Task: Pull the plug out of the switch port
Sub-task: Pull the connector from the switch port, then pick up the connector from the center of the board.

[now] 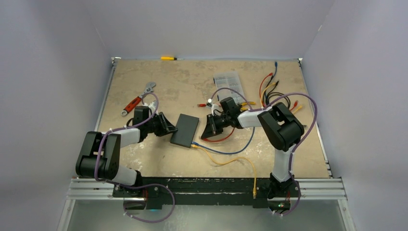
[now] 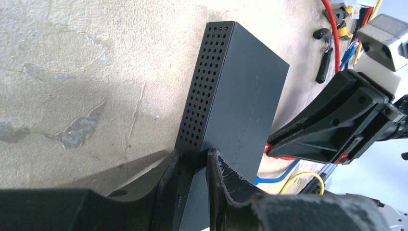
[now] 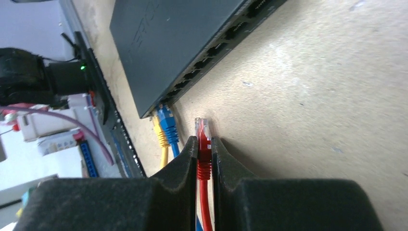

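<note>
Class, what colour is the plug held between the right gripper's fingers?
Red; the plug shows best in the right wrist view.

Pale booth around a worn tan tabletop.
Plain lavender-grey walls (image 1: 202, 29) close in the back and both sides; the table (image 1: 159, 77) has a mottled, scuffed beige surface, an aluminium rail (image 1: 327, 188) along its near edge, and soft, even light.
</note>
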You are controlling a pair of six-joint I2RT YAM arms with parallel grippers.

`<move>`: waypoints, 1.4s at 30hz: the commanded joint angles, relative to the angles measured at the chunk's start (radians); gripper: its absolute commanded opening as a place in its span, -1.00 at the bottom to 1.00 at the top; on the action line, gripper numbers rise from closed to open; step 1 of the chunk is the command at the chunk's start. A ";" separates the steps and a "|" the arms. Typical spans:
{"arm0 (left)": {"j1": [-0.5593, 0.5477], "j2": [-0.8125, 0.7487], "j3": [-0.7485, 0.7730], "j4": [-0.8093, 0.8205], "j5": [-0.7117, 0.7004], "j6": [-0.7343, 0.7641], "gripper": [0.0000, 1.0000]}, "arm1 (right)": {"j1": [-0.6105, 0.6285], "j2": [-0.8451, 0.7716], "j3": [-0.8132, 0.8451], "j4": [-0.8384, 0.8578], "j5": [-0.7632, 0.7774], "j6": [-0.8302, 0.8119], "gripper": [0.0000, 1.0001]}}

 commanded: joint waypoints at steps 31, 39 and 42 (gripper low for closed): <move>0.004 0.086 -0.029 -0.101 -0.115 0.050 -0.80 | 0.095 -0.338 0.043 -0.438 0.734 -0.204 0.30; 0.004 0.091 -0.040 -0.086 -0.107 0.045 -0.80 | 0.111 -0.391 -0.007 -0.453 0.830 -0.137 0.34; 0.004 0.091 -0.040 -0.087 -0.105 0.046 -0.80 | 0.110 -0.403 -0.012 -0.492 0.901 -0.062 0.32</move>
